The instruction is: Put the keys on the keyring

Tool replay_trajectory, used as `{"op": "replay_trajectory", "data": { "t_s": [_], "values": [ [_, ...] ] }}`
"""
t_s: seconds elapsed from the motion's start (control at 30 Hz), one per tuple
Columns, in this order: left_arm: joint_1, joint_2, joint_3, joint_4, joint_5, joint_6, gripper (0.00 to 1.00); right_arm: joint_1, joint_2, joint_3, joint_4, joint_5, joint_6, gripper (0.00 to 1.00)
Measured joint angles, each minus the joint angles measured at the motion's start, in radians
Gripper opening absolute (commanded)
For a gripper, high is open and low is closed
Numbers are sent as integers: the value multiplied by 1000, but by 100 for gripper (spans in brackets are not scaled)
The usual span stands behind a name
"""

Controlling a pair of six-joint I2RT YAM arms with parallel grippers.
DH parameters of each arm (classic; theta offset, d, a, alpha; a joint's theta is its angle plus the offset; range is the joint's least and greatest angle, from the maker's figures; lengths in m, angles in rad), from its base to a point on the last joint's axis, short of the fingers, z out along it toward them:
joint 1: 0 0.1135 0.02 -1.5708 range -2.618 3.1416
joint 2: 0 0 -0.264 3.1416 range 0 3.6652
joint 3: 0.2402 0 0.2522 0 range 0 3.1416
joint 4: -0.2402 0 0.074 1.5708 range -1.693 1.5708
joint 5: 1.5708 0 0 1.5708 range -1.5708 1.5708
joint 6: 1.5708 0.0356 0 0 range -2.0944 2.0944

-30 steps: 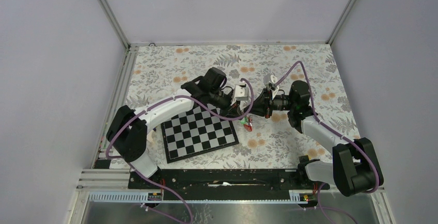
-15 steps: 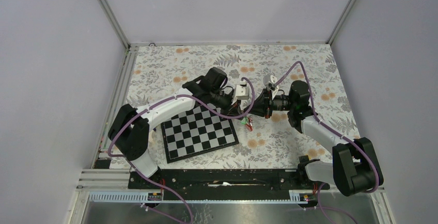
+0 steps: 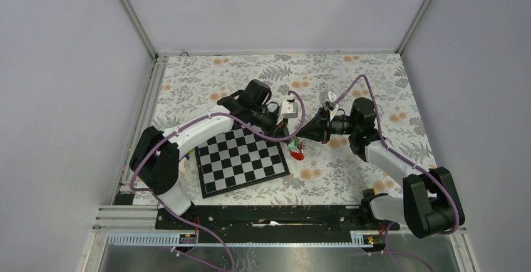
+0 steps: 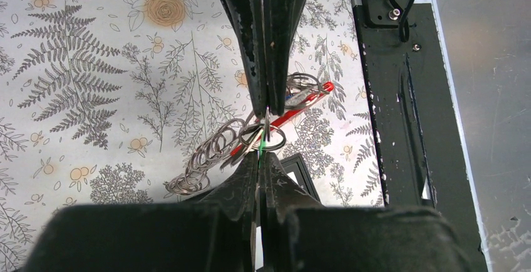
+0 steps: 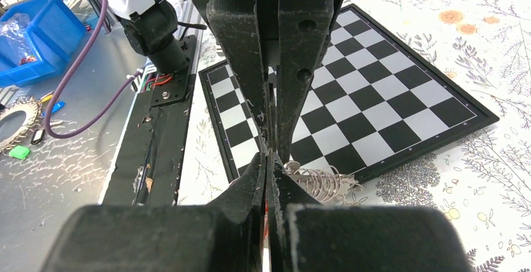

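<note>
Two-arm workstation viewed from above and from both wrists. The left gripper (image 4: 259, 156) is shown clenched to a hairline slit, in which a thin green strip, taken to be the green key (image 4: 262, 139), is pinched. The right gripper (image 5: 267, 159) is likewise pressed shut, tip to tip with the left; what it nips cannot be told. The fingers (image 5: 241, 65) are black, blade-like and tapered, their faces scuffed and flecked white. A flat (image 4: 305, 103), glossy red piece is seen edge-on directly below the meeting tips, among the keyring's tangled chain of split rings (image 4: 210, 153) of thin grey wire; whether it lies on the cloth or hangs is not resolved. This cluster is placed just beside the right edge of the chessboard (image 5: 376, 90), a flat, black-framed board of black and white squares, set askew on the table. The table (image 3: 350, 71) is covered by a pale cloth printed with grey ferns and orange flowers. It is enclosed by plain lilac-grey walls (image 3: 269, 9) and aluminium posts (image 3: 131, 15). The arm bases are bolted to a black plate (image 3: 269, 215); purple cables (image 3: 360, 81) are looped along both arms.
</note>
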Motion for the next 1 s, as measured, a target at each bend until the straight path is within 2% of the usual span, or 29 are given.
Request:
{"op": "replay_trajectory", "data": {
  "t_s": [0.13,0.4,0.5,0.7,1.0],
  "values": [
    [9,-3,0,-29,23,20,1,0,0,0,-11,1,-9,0],
    [11,-3,3,-55,35,40,24,0,0,0,-18,1,-19,0],
    [11,-3,11,-74,27,40,28,-1,0,0,-18,1,-20,0],
    [11,-5,56,-65,19,35,29,-1,0,0,-16,1,-19,0],
    [11,-16,62,-19,26,2,23,-1,0,0,-16,1,-18,0]
  ]
}}
